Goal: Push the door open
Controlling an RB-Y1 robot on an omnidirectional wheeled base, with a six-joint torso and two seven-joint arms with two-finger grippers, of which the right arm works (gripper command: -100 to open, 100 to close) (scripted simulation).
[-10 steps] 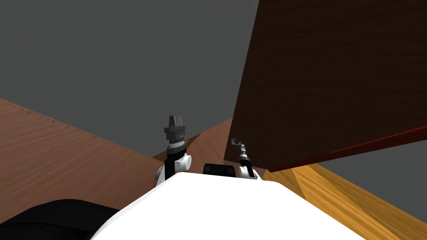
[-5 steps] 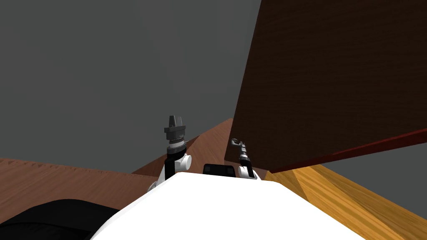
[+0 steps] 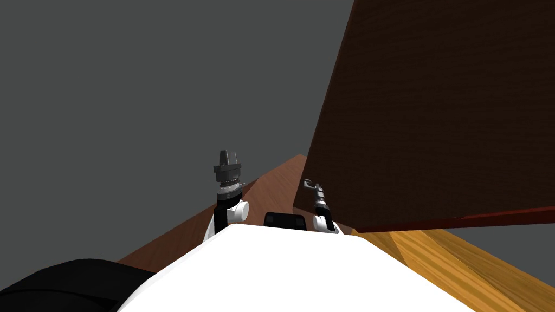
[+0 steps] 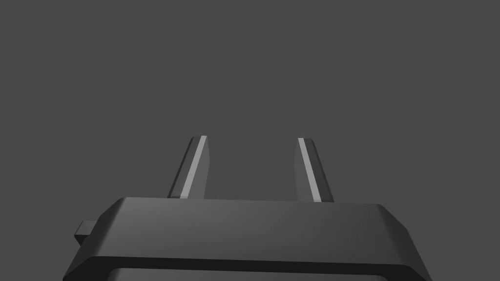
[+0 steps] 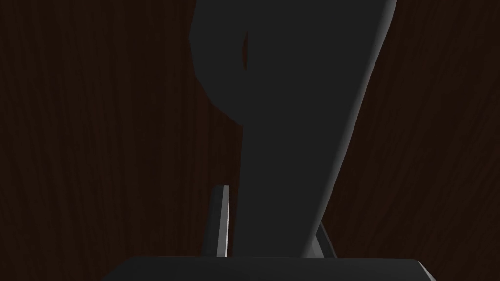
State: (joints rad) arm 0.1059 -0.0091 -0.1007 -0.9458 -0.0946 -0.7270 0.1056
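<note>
Head view showed the door (image 3: 433, 108), a dark brown wooden slab, standing at the robot's right and swung at an angle. Its reddish bottom edge crossed above a strip of yellow wood floor (image 3: 460, 265). A reddish-brown wood floor (image 3: 260, 189) ran ahead between the arms, and a grey wall (image 3: 135, 108) rose behind it. The right gripper (image 3: 310, 187) reached forward to the door's near edge, low on the slab. The left gripper (image 3: 227, 158) was held up, well apart from the door.

From the right wrist, the door (image 5: 97, 146) was a near, dark wood-grained plane. A dark grey door handle (image 5: 293, 97) rose from the right gripper (image 5: 271, 207), and its stem took up the gap between the two fingers (image 5: 222, 219), which stood close against its sides.

From the left wrist, the left gripper (image 4: 251, 141) had its fingers (image 4: 195, 166) spread with nothing between them.
</note>
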